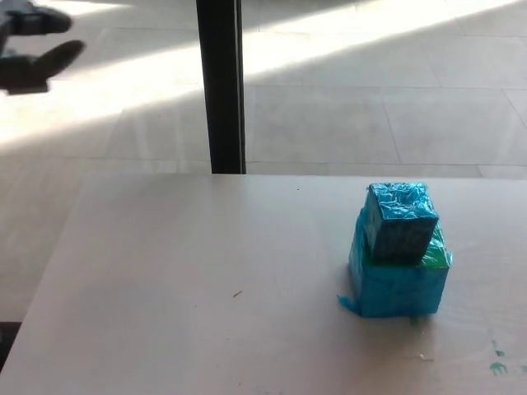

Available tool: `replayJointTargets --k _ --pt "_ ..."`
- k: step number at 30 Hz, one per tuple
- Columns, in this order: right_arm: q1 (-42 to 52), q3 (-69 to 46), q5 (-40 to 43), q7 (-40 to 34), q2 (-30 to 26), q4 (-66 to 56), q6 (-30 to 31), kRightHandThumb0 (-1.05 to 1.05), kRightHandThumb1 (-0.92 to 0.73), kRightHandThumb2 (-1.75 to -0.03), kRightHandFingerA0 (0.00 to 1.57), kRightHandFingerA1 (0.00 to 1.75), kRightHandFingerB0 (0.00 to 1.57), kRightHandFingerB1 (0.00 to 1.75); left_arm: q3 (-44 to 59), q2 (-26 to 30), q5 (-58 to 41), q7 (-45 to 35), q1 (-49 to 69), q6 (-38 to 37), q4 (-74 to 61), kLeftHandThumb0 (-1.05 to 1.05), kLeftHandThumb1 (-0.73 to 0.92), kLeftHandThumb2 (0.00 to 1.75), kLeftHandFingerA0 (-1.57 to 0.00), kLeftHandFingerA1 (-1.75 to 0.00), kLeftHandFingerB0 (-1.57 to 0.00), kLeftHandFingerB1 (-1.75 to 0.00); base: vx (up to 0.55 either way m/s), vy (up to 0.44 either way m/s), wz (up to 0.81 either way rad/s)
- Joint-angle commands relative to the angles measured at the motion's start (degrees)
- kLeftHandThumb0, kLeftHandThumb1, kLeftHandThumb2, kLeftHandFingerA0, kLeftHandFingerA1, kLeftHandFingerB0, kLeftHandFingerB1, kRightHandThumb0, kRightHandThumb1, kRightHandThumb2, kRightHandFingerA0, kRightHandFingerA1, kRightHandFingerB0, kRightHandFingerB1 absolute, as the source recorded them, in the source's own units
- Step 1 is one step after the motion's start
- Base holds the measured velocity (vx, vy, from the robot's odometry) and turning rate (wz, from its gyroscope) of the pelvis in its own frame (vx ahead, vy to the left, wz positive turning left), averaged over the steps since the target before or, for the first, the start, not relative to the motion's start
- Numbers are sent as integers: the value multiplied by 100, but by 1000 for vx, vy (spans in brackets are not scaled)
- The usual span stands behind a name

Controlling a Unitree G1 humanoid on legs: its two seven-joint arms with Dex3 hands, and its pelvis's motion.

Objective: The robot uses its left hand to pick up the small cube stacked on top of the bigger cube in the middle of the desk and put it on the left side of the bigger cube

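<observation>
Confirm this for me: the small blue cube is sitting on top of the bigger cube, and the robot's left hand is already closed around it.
Not quite. In the head view, the small cube does sit on top of the bigger cube, but the left hand is not around it. The hand is up at the far left of the picture, well away from the stack, with its fingers apart and holding nothing.

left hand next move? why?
Probably swing the left hand right and down toward the small cube. The hand is up at the top left corner, far from the stack, fingers apart and holding nothing, while the small cube sits on the bigger cube at the desk's right side.
</observation>
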Motion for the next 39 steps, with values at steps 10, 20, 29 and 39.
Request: replayJointTargets --k 10,20,29,39 --pt "40 59 -6 27 -169 -16 -134 -46 -70 -61 58 60 48 41 -527 -1971 380 -4 -602 31 -522 -96 58 73 -28 -61 -26 -43 0 0 0" --pt "-64 116 -23 23 -201 106 -79 -49 -55 -92 52 65 42 55 -510 -2833 375 180 -670 192 -424 -95 62 60 -51 -109 -39 -42 0 0 0" --pt "-68 95 50 -25 -141 -36 -14 -43 -69 -61 57 59 48 41 -1120 -3182 803 -338 -557 553 -308 -41 19 93 -6 -56 0 -50 0 0 0" --pt "-126 136 -5 -38 -152 -44 14 -44 -70 -61 59 59 50 41 -1877 -3235 1096 -912 -513 1043 -124 -95 50 103 0 -14 0 0 0 0 0"
